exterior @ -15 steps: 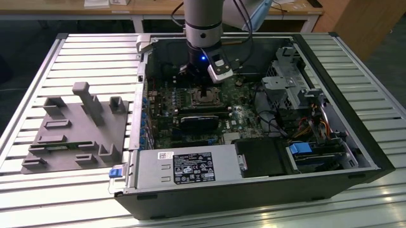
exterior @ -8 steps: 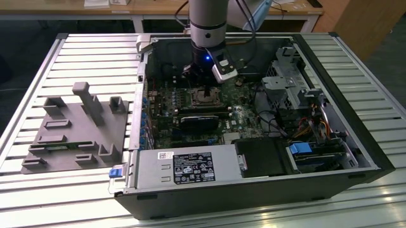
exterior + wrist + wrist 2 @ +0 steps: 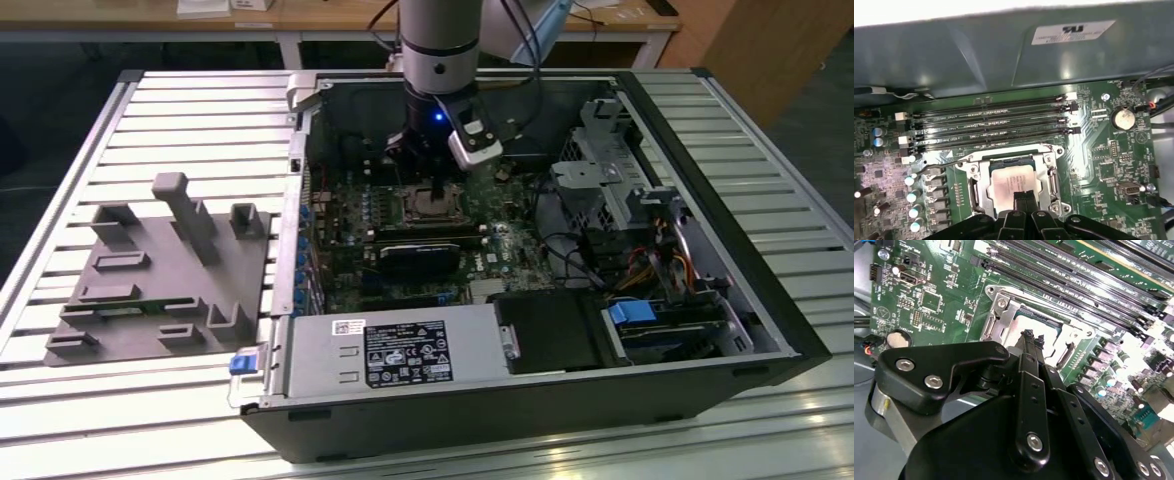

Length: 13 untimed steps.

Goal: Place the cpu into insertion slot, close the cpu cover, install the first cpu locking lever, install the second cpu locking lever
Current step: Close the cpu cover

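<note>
Over insertion slot (image 3: 970,171), 11 o'clock of case (image 3: 771,300) centre, exterior view: end effector (image 3: 1024,196) pinched narrow, empty, at cpu cover (image 3: 1052,184) over cpu (image 3: 1008,181). Judgement: press squarely so cover seats flat.

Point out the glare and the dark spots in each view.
Exterior view: glare washes the slatted table along its near edge, while the computer case interior sits in shadow. First wrist view: the cpu top shines pale. Second wrist view: the memory slots glint white toward one end.
</note>
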Tool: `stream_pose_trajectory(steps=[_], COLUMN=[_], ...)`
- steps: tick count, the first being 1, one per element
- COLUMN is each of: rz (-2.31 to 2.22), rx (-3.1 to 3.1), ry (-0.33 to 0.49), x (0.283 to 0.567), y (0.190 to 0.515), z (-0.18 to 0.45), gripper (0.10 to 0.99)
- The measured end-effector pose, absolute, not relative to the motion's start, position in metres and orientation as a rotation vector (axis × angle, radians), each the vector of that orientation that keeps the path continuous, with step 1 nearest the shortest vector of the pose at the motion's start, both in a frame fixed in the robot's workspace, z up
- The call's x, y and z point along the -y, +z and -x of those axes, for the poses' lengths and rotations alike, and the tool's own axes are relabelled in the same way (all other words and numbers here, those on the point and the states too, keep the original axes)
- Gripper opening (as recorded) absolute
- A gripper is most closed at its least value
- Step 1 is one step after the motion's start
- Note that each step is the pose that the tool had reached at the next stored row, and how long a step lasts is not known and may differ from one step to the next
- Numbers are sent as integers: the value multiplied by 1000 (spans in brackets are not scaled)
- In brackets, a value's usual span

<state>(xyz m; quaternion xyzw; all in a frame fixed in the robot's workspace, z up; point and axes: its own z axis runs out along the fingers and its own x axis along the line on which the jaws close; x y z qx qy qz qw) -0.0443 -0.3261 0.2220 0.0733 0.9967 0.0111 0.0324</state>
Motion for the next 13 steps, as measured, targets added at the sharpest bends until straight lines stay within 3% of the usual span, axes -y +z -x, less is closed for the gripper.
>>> stream_pose_trajectory(steps=[13], rz=[-226], rx=[-3067], ry=[35], x=[326], y=[247], z=[44], gripper=[102])
